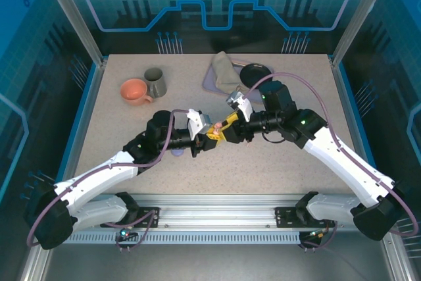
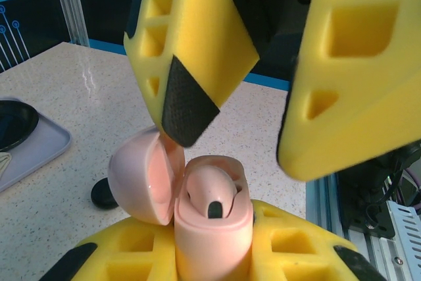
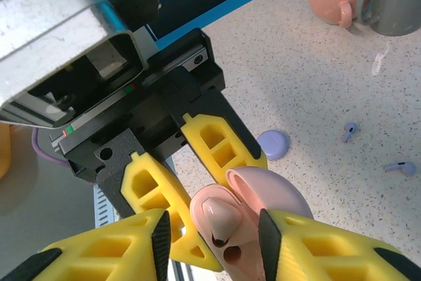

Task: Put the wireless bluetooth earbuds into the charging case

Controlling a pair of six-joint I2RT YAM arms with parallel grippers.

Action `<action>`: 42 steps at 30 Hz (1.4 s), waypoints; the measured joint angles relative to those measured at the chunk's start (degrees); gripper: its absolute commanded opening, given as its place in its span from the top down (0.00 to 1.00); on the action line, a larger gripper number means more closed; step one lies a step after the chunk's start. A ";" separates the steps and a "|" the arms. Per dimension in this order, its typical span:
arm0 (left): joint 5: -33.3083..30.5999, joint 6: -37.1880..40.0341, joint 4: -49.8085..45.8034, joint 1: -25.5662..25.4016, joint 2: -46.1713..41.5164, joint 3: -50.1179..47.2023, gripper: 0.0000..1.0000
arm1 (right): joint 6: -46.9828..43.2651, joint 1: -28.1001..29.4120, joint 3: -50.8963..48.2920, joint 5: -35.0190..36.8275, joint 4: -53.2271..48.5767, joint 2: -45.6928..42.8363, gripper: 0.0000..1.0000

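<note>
Speckled beige tabletop inside a blue-walled cell is what my feeds give me.

My left gripper is clamped on the pink case, which sits between its yellow fingers with the lid swung open to one side. A pale pink bud sits in the case's well. It is glossy and rounded, with a small dark oval mark facing the left wrist camera. I cannot tell whether it is fully seated.

My right gripper hangs right at the case's mouth, jaws parted and gripping nothing, one pad on each side of the bud. From the left wrist camera one black pad is just beside the lid's rim; I cannot tell whether it touches.

Through the right wrist camera, a closed lilac case lies on the table beyond the grippers. Well apart from it are two lilac buds, tiny and stemmed, lying apart from each other. The left wrist camera shows a small black disc on the table under the lid.

At the back left stand an orange cup and a grey mug, side by side. At the back centre, a lilac tray carries a crumpled cloth and a black dish.
</note>
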 measured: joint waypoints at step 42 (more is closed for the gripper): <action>-1.90 8.85 -2.27 -0.15 -10.80 -0.13 1.00 | 34.36 -13.62 0.15 24.37 -18.40 28.98 0.47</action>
